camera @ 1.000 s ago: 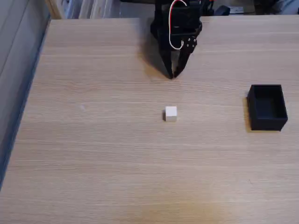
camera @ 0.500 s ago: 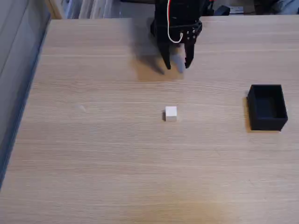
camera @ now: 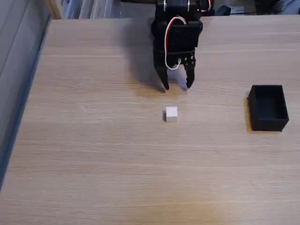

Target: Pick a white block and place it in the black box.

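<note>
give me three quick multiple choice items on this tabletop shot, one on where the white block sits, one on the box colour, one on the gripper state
1. Where is the white block in the fixed view?
A. inside the box
B. on the bare table, just below the gripper
C. between the fingers

2. What colour is the box?
A. black
B. white
C. red

3. How is the gripper?
A. shut on the block
B. shut and empty
C. open and empty

Answers:
1 B, the block rests on the wooden table, apart from the fingertips.
2 A, its walls and floor are matte black.
3 C, table shows between the spread fingers, which hold nothing.
</note>
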Available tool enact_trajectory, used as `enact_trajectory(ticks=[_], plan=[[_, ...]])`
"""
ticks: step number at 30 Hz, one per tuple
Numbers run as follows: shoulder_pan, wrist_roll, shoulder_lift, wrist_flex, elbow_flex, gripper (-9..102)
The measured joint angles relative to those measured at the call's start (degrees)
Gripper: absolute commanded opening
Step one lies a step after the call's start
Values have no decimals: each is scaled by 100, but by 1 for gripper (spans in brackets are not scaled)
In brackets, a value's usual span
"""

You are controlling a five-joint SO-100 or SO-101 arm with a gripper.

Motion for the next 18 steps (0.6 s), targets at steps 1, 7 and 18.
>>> enact_trajectory(ticks=[1,7,18], plan=[[9,18,-193,-62,-123,26],[18,26,-1072,-510,-738,27],[176,26,-2206,-765,-1600,27]])
